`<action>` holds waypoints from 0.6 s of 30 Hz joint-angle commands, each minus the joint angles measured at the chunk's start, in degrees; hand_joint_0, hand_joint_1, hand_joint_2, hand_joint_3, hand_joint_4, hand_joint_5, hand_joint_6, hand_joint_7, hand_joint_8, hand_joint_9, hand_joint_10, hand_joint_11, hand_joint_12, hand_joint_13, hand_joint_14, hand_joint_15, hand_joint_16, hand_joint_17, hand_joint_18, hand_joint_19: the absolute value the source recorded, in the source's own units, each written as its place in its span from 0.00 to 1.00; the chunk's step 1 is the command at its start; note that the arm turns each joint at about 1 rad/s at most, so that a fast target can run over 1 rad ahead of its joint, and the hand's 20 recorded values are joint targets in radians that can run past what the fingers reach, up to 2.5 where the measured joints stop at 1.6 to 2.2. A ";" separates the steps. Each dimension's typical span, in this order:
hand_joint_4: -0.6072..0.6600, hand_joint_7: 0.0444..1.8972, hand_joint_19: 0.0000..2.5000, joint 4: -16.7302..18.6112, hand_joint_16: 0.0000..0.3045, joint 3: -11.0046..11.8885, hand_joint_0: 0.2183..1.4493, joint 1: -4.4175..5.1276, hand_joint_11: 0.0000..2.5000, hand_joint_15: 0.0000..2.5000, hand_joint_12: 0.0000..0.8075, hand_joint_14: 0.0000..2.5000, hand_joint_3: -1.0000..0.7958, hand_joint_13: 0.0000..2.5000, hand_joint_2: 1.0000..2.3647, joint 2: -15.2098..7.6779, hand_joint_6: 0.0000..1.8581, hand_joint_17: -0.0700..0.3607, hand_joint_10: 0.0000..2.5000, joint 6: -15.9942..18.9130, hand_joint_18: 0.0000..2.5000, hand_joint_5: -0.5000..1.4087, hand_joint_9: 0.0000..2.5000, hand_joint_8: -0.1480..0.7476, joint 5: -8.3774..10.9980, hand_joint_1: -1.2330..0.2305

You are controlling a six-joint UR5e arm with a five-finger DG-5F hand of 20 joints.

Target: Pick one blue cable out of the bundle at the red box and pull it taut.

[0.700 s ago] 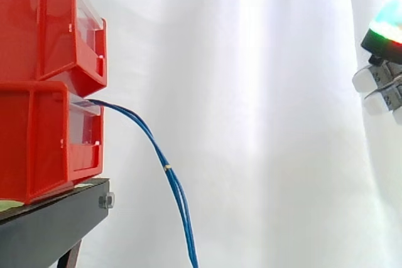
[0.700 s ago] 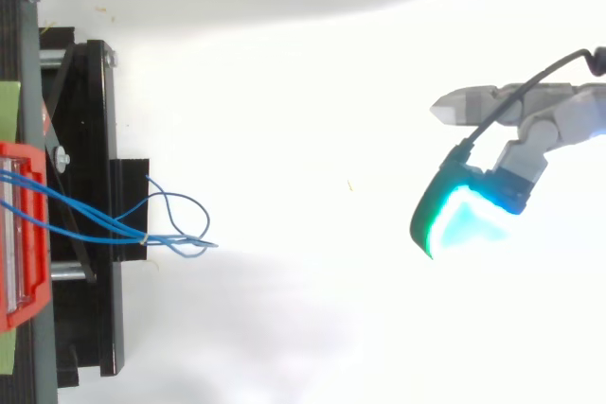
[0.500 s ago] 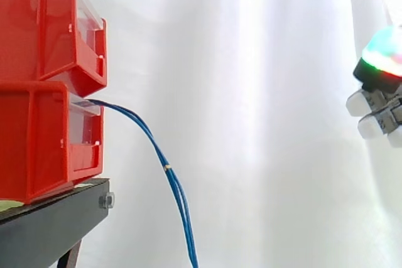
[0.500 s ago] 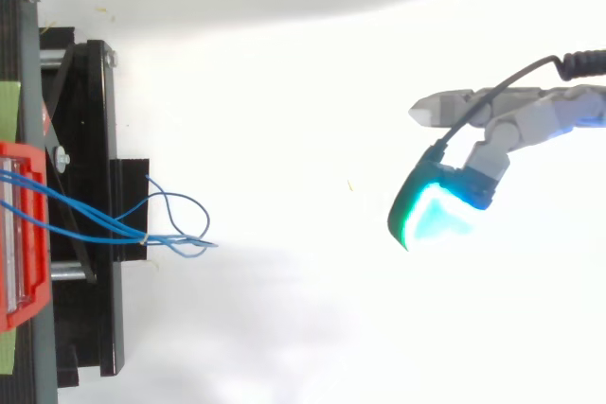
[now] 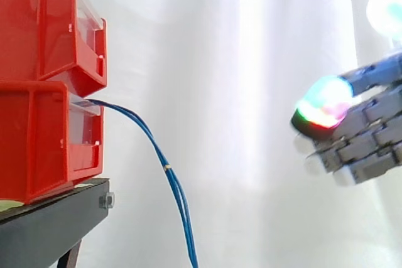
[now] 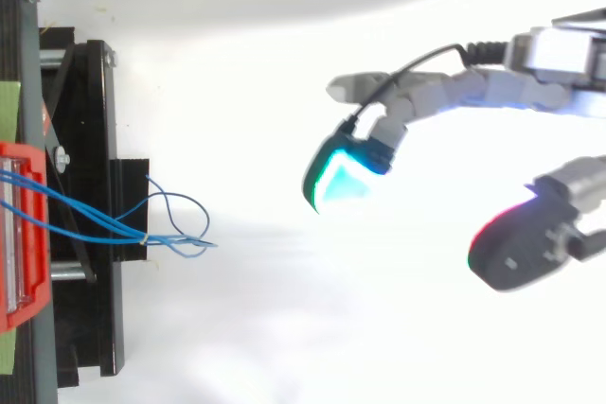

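A bundle of thin blue cables (image 5: 164, 166) comes out of the lower of two stacked red bins (image 5: 50, 136) and hangs down past the stand's edge. From above, the blue cables (image 6: 161, 229) run from the red bin (image 6: 21, 234) and loop over the black stand. My hand (image 5: 370, 136) comes in from the right, well apart from the cables, with its fingers stretched out toward the bins and nothing in them. Its glowing fingertip (image 6: 339, 180) leads in the top view, the thumb (image 6: 516, 248) spread apart from it.
The upper red bin (image 5: 47, 26) sits on the lower one, both on a black stand (image 5: 50, 221). A white curtain hangs behind. The gap between the hanging cables and the hand holds nothing.
The hand has moved left toward the bins and lower in the side view. More of it shows, including the thumb in the top view. The cables hang as before.
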 commanded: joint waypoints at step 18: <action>0.69 0.38 0.00 16.62 0.20 0.71 0.22 -0.32 0.00 0.02 0.46 0.00 0.28 0.00 0.00 -9.53 0.27 0.49 0.00 -3.46 0.00 0.15 0.06 0.46 11.30 0.50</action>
